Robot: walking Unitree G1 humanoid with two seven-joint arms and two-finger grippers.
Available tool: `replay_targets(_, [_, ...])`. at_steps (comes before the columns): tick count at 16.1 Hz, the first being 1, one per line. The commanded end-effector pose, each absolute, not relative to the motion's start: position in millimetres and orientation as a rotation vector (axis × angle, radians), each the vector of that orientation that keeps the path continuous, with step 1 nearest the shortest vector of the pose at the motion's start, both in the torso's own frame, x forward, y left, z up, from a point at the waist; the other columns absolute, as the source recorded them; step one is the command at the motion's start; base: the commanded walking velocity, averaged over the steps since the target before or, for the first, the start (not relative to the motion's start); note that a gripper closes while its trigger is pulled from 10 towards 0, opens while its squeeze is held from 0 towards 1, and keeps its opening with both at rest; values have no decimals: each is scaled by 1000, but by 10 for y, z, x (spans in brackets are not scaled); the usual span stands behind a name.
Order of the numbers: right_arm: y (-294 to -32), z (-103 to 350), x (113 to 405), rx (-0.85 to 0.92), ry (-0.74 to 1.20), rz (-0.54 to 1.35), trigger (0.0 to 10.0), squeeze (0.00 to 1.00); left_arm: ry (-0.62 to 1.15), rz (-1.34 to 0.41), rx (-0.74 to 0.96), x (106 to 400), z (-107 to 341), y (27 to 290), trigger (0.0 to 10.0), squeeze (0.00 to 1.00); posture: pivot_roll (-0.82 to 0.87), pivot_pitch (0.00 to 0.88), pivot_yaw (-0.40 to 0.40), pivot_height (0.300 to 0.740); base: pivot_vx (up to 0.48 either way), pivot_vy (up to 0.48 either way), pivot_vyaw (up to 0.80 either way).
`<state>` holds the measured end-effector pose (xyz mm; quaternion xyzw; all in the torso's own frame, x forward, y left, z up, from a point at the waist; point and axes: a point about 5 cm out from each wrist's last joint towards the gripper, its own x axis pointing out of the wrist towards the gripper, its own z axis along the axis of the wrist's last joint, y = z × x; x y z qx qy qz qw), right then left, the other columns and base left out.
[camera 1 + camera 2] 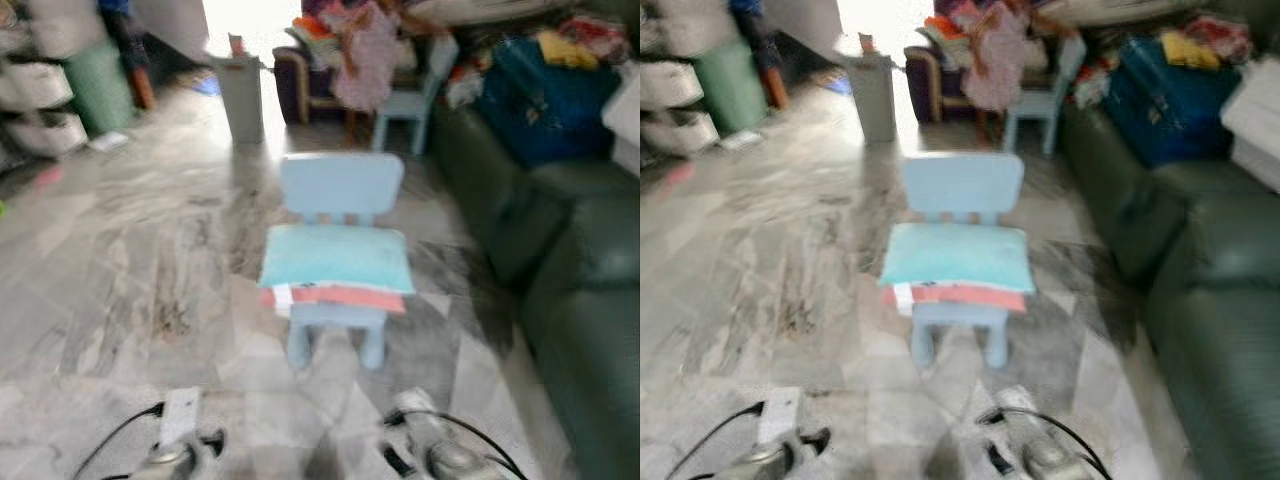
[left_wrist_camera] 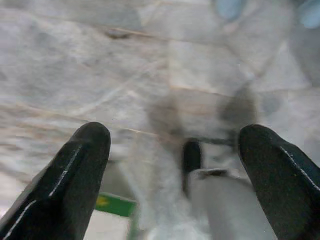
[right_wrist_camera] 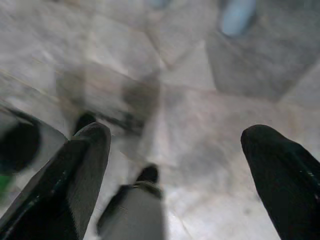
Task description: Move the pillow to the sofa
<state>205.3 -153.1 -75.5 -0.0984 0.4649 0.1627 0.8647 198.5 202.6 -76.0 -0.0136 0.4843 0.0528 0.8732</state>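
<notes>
A light blue pillow (image 1: 337,256) lies on the seat of a small pale blue chair (image 1: 340,187) in the middle of the floor, on top of a folded red and white cloth (image 1: 335,297). A dark green sofa (image 1: 580,290) runs along the right side. Both arms hang low at the bottom of the eye views, well short of the chair. My left gripper (image 2: 175,170) is open over the marble floor. My right gripper (image 3: 175,170) is open too, with nothing between its fingers.
Grey marble floor (image 1: 130,280) spreads to the left. A second pale blue chair (image 1: 410,95), a grey bin (image 1: 240,95) and a green bin (image 1: 100,85) stand further back. Bags and clothes (image 1: 550,90) are piled on the sofa's far end. The eye views are blurred.
</notes>
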Motion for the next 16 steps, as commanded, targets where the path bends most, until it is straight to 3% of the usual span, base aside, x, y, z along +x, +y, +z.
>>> replay_targets(1, [-1667,-769,2016,-222,996,308,10000,0,992,83,-18,2062,-728,1960,10000,0,-71,0,20,740,480,0,0])
replay_targets(16, [-1680,-767,2018,-221,996,311,10000,0,986,93,-42,2063,-730,1943,10000,0,-70,0,11,740,473,0,0])
